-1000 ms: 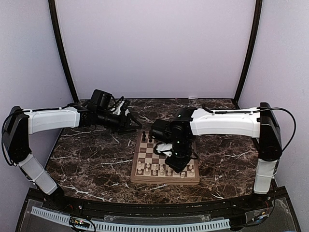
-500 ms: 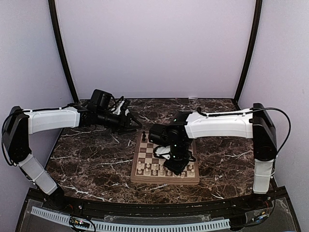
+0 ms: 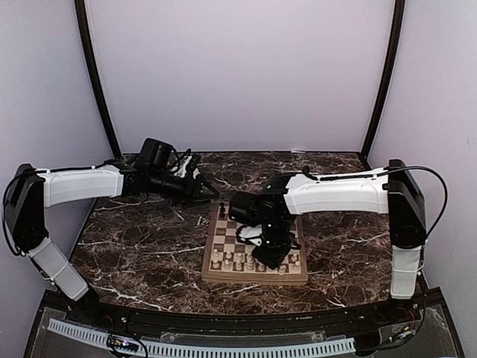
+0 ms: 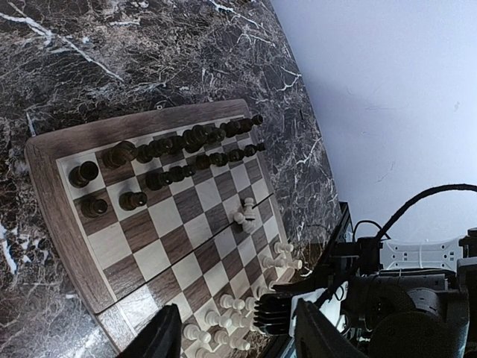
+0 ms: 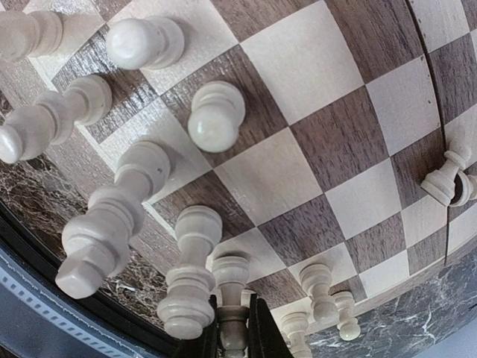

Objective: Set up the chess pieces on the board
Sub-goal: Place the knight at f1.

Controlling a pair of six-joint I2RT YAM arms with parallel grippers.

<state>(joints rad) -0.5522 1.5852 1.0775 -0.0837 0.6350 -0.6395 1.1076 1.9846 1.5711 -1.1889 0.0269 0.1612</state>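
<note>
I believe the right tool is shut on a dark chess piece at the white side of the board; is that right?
Not quite. The chess piece in the right tool is cream-white, not dark, as the right wrist view shows. The rest holds: the tool is shut on it at the white side of the board.

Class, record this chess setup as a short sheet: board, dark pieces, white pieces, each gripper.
board: lies on the marble table
dark pieces: two rows along the far edge
white pieces: crowd the near rows
stray pieces: two white, together mid-board, seem tipped
right gripper: shut on a white piece over the near rows
left gripper: open, empty, off the board
</note>
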